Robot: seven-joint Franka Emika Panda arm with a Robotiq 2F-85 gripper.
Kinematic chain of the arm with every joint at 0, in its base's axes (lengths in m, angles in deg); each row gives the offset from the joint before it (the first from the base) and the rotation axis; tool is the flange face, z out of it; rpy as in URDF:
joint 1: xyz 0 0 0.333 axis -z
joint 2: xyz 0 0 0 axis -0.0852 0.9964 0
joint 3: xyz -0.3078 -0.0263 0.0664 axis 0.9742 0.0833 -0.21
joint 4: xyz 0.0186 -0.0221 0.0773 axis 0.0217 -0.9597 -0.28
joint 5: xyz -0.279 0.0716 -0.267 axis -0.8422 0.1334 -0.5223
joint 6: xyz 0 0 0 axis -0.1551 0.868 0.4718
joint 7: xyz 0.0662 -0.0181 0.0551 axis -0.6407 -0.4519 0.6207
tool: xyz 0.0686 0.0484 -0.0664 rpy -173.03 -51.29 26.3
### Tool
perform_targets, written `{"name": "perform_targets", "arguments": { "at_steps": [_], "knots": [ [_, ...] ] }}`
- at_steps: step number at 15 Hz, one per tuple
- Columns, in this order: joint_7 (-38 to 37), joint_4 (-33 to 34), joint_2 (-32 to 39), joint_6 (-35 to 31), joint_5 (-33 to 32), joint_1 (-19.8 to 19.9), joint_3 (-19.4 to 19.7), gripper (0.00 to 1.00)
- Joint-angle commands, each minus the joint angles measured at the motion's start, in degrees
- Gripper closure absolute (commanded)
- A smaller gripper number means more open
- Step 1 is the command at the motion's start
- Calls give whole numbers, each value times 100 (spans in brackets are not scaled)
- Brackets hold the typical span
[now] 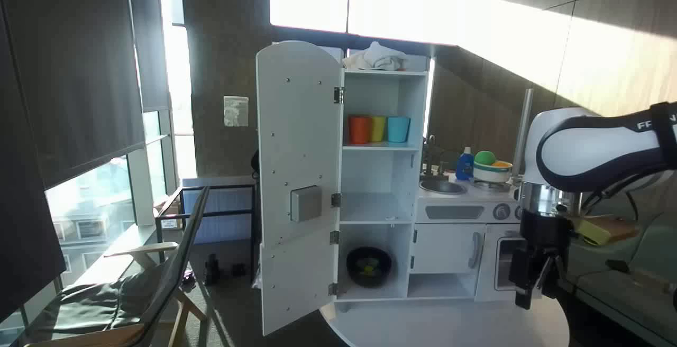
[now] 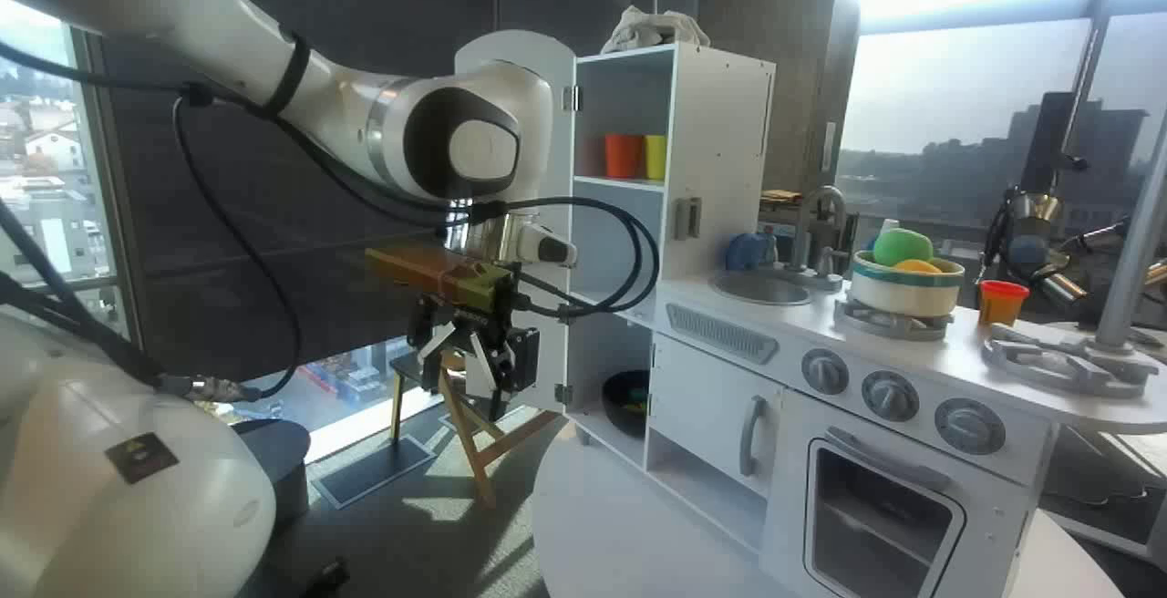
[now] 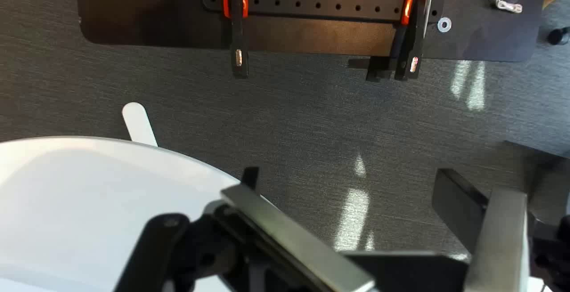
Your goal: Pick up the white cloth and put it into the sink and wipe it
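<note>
The white cloth (image 1: pixel 382 57) lies in a crumpled heap on top of the tall cupboard (image 2: pixel 716 142), well apart from the tool (image 3: pixel 349 189). In both exterior views the tool points downward; in the wrist view its fingers (image 3: pixel 458 209) are spread wide, with floor (image 3: pixel 303 118) showing between them.

The cupboard's door (image 1: pixel 301 177) stands open. On a shelf (image 1: pixel 381 148) inside, an orange-red cup (image 1: pixel 359 129), a yellow cup (image 1: pixel 377 128) and a light blue cup (image 1: pixel 398 129) stand close together. A black bowl (image 1: pixel 382 267) sits at the bottom.

Beside the cupboard, the round metal sink (image 2: pixel 759 290) is set into the worktop (image 2: pixel 962 356). A white pot (image 2: pixel 898 295) with a green band rests on a burner (image 2: pixel 898 326) there, holding a green ball (image 2: pixel 903 245) and something orange. In an exterior view, a blue bottle (image 1: pixel 465 166) stands near the pot.
</note>
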Motion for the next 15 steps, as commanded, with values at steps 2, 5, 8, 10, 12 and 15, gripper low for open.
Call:
{"name": "perform_targets", "arguments": {
  "at_steps": [2, 5, 8, 10, 12, 15],
  "knots": [
    [33, 7, 6, 9, 38, 59, -58, 0],
    [33, 7, 6, 9, 38, 59, -58, 0],
    [33, 7, 6, 9, 38, 59, -58, 0],
    [-82, 53, 157, -132, 225, -16, -69, 0],
    [-46, 108, 86, -275, 597, -322, -215, 0],
    [-239, 405, -190, -429, 783, -582, -670, 0]
  ]
}}
